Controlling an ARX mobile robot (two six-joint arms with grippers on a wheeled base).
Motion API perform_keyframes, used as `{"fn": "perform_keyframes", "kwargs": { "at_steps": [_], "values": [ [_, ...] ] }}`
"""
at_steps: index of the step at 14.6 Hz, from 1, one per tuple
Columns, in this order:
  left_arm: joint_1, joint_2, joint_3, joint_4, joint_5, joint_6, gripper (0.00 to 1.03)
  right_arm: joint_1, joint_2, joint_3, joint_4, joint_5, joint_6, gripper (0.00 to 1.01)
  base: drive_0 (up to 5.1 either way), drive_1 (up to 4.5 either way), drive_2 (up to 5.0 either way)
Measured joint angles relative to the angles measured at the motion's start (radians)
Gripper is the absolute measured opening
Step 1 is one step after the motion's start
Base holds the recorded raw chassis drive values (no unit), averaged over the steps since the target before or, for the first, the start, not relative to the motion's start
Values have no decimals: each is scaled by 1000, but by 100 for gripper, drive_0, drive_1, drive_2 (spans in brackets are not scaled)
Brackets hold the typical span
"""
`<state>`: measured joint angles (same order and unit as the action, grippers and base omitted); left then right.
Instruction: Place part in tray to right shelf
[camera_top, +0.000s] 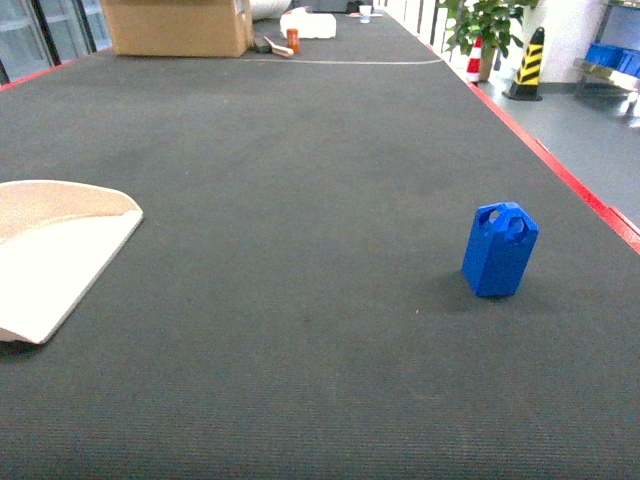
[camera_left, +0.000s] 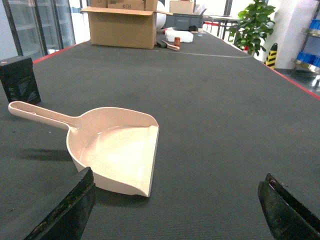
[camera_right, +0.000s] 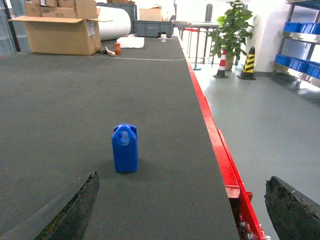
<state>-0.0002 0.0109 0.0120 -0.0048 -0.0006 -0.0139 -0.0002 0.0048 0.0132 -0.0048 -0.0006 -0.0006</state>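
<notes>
Right tool (camera_right: 182, 210) (gaping, as is the left tool (camera_left: 177, 210)) should straddle the upright small bright-blue plastic block (camera_right: 125, 148) at lower centre squarely.

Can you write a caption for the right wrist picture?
Small bright-blue plastic block standing upright on dark belt, open right end effector in front of it.

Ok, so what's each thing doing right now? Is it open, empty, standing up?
Part: standing upright on the dark mat, not held.
Tray: lying flat, empty.
Left gripper: open, holding nothing.
Right gripper: open, holding nothing.
Cardboard box: flaps open.
</notes>
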Motion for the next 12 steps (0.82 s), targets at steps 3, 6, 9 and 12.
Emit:
{"fn": "perform_keyframes", "kwargs": {
  "at_steps": [3,6,9,12],
  "values": [
    [10,100,60,-153,-12,-103,98,0,0,0,0,0,0,98,0,0,0],
    [300,493,122,119,280,-423,98,0,0,0,1,0,0,98,0,0,0],
    [492,1141,319,567,409,-575,98,0,0,0,1,0,0,98,0,0,0],
    [547,1620,579,662,360,-592,98,0,0,0,0,0,0,98,0,0,0]
  ]
}}
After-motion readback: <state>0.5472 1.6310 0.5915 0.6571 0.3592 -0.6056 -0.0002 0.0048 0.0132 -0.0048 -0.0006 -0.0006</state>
